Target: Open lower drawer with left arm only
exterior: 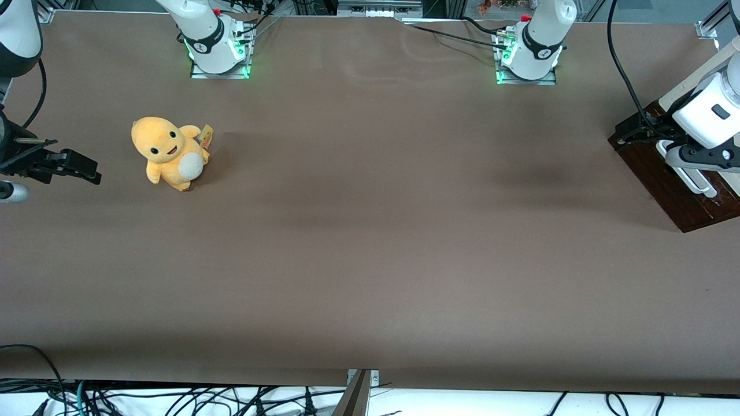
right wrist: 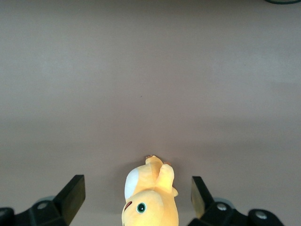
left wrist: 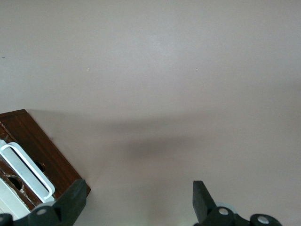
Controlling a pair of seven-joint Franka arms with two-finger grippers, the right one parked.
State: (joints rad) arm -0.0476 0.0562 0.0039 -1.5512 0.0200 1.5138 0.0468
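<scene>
Left arm held high at its own end of the counter, hand spread wide.

The left arm [exterior: 708,107] comes in from the working end, its white forearm sloping down to a thick white wrist with a black cable looping above it. The hand [left wrist: 139,200] hangs high above the counter [exterior: 370,231] (only its black mount shows from the front). In the wrist view both black fingers [left wrist: 75,200] stand far apart with nothing between them.

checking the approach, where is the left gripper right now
The left gripper, jaws open, hovers beside the lower drawer at the working arm's end of the table, not touching the white handle.
</scene>
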